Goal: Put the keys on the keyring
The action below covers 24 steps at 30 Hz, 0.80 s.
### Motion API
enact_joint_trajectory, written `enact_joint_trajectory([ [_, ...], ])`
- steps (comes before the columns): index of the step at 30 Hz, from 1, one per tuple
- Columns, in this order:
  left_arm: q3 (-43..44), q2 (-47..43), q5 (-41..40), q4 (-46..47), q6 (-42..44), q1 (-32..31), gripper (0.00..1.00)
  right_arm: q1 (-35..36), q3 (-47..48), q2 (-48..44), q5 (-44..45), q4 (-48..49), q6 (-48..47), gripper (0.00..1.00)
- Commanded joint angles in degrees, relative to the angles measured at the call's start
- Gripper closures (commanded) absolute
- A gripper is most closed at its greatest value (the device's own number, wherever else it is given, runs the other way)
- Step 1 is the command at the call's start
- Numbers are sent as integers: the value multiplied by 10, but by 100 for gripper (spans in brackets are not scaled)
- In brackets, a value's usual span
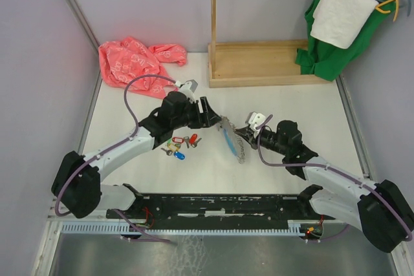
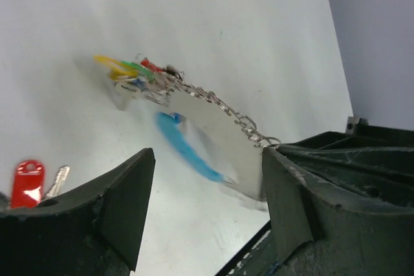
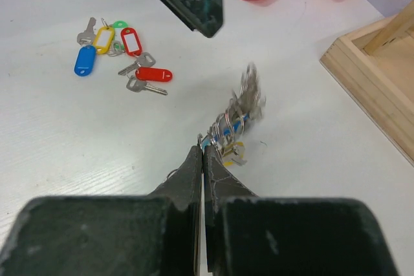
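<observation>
Left gripper [image 2: 207, 179]: jaws wide, nothing between them. It sits mid-table and points right at the keyring [image 2: 213, 100]. The ring's chain runs up to the tip of one finger [image 2: 291, 198]; I can't tell whether it touches.

Right gripper [image 3: 202, 156]: pinched fully shut, with its tips on a thin part of the keyring. It holds the ring on edge, just past the fingertips. The ring is motion-blurred in my right wrist view.

The keyring is between my two grippers, over the middle of the table [image 1: 291, 108], a bit right of centre. Its blue sleeve [image 2: 187, 152] is on the lower side and the grey chain part is on top. The hung keys [image 2: 129, 72] are bunched at the end away from my left gripper, showing yellow, green and red tags.

The loose keys [image 3: 131, 42] lie flat on the table in a small cluster. They are left of the ring, on the near side of my left wrist, and apart from the ring. Their tags are blue, yellow, green and red. One red-tagged key [image 3: 154, 74] lies slightly apart from the cluster on the ring's side.

A pink cloth [image 1: 132, 61] is crumpled at far left. A wooden frame [image 1: 259, 66] stands at the far side, right of centre. A green cloth [image 1: 330, 50] and a white towel [image 1: 341, 11] hang at far right.
</observation>
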Motion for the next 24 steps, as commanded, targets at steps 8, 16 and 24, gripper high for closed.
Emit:
enact_joint_trajectory([
  [8,-158,-112,-6,131,109,9,23,-19,59,8,-62,-32,-58,99],
  [16,-216,-113,32,230,108,9,27,-19,71,20,-102,-58,-92,99],
  [24,-217,-63,53,269,102,-20,36,-19,87,56,-115,-53,-103,99],
])
